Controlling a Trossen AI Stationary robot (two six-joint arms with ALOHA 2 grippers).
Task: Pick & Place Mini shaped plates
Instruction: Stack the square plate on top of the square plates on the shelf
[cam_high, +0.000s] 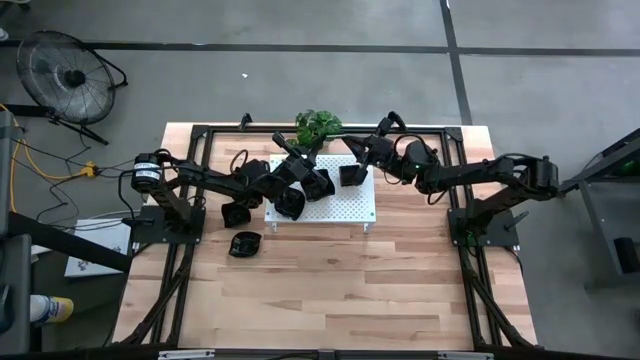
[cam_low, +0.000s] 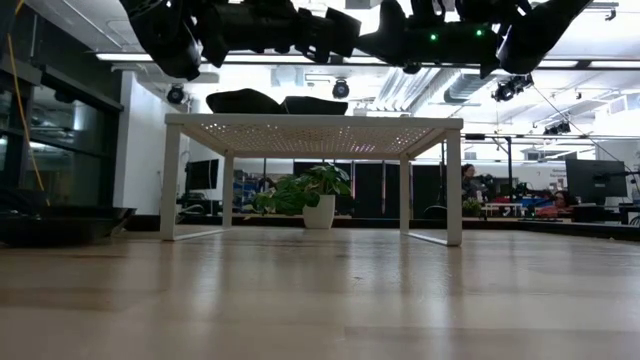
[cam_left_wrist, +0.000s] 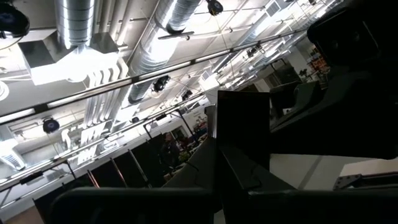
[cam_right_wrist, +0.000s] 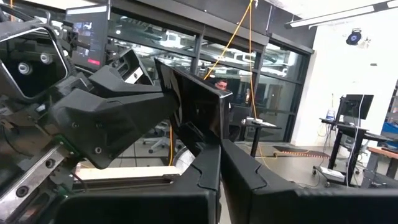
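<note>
Wood table (cam_high: 330, 280) is bare up front. Going left to right: two black plates (cam_high: 244, 243) lie on the wood just beside and below the left gripper (cam_high: 318, 183), off the white board (cam_high: 345, 205). Left gripper hangs over the board w/ fingers (cam_left_wrist: 242, 168) pinching a square plate (cam_left_wrist: 244, 127) on edge. Right gripper (cam_high: 352, 168) sits just right of it, near a potted plant (cam_high: 318, 125), fingers (cam_right_wrist: 208, 174) pressed onto the same upright square plate (cam_right_wrist: 196, 112). Low view shows more plates (cam_low: 275, 101) resting on the board.

Two dark jointed arms, black angular pincers, green indicator lights.
</note>
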